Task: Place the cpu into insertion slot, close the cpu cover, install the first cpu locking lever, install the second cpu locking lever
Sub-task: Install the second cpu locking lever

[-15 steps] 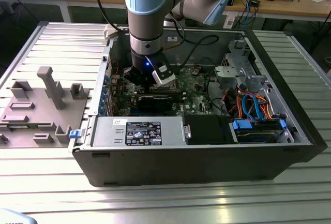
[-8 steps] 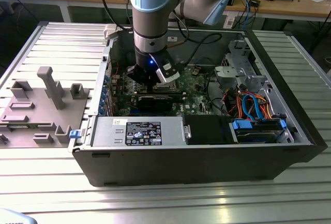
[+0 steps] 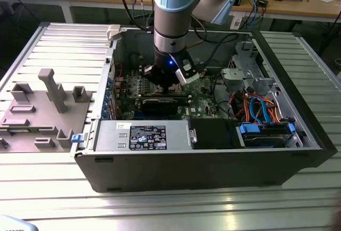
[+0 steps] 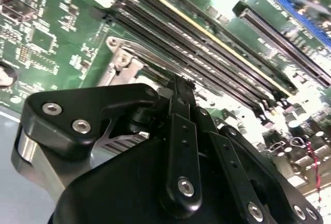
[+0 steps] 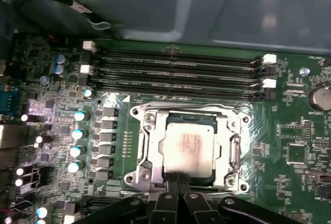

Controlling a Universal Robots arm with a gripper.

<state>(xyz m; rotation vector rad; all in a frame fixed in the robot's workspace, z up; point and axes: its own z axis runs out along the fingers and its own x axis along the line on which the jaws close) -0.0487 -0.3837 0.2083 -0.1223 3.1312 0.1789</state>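
Open computer case lies on its side on a ribbed metal table; green motherboard at its floor; four long black memory slots run in parallel across the board, white latches at their ends; a row of silver-topped capacitors stands beside them; silver-grey power supply with a black label lies along the near wall; blue, orange and red cables bunch toward the exterior view's right; grey fixture blocks sit on the table at the exterior view's left; wooden bench with clutter behind.
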